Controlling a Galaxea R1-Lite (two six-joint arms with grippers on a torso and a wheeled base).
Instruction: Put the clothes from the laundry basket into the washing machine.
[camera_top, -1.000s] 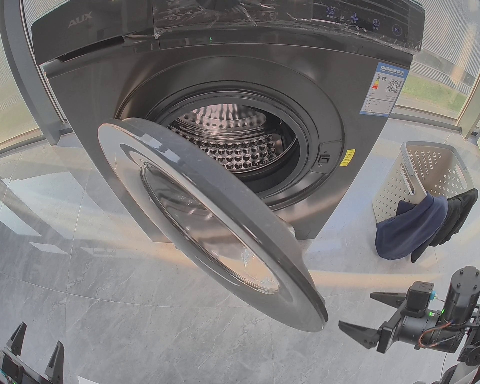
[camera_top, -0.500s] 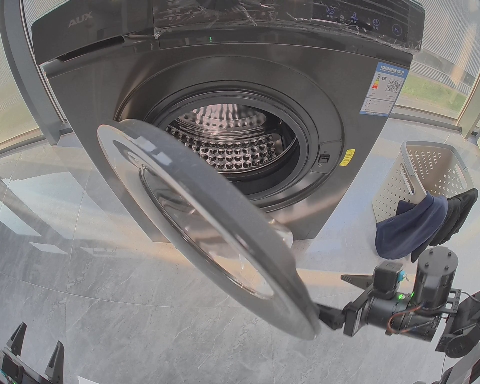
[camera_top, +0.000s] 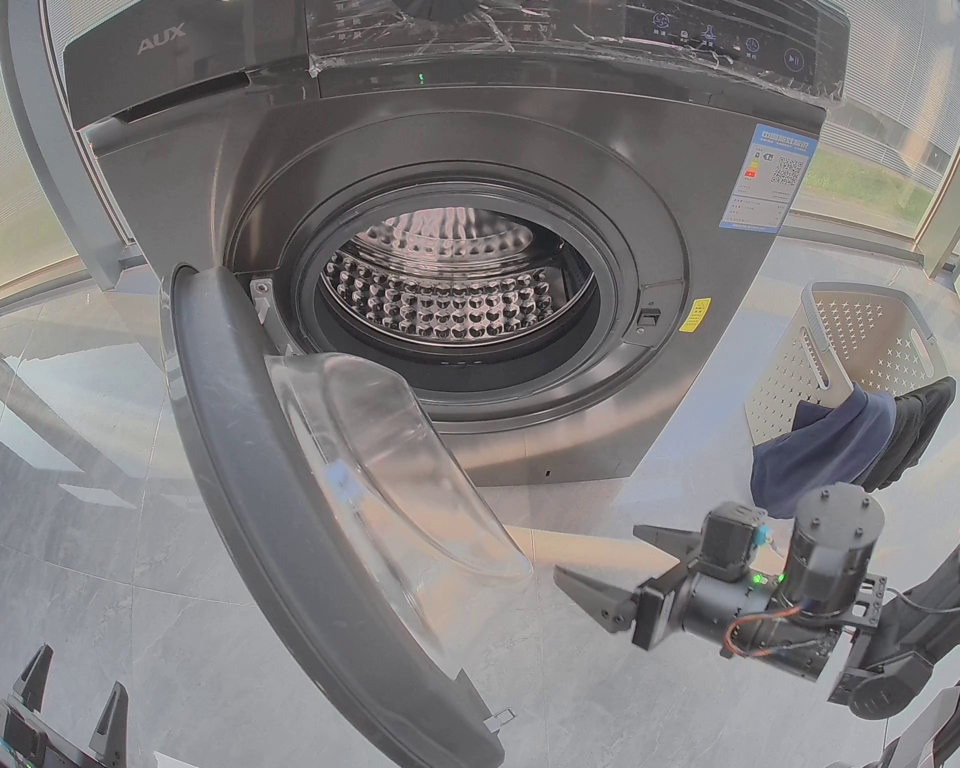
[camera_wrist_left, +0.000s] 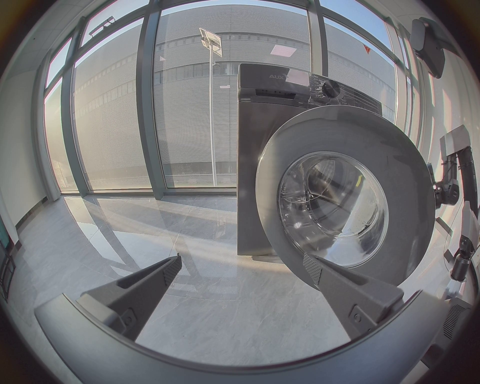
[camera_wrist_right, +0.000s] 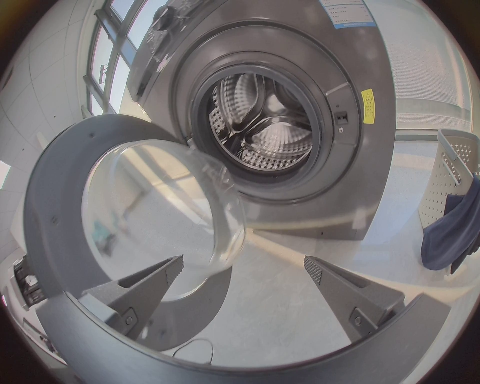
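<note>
Grippers first: the right gripper (camera_top: 600, 555) hangs low over the floor (camera_top: 200, 560), fingers spread wide with nothing between them. Just to its left stands the washing machine door (camera_top: 240, 450), swung wide open, its glass bowl near the fingertips and apparently not touching them. Ahead of the gripper, the washing machine (camera_top: 660, 190) shows its bare steel drum (camera_top: 450, 290), with no laundry visible inside. To the gripper's right and farther forward sits the laundry basket (camera_top: 860, 330), pale and perforated, with a navy garment (camera_top: 820, 460) and a black garment (camera_top: 915, 420) draped over its near rim. The left gripper (camera_top: 82, 672), also spread and holding nothing, sits well apart beyond the door. Door opening looks unfinished; loading has not begun. The next move likely calls for the right gripper to keep moving left toward the door, away from the basket, as the door opens farther.
</note>
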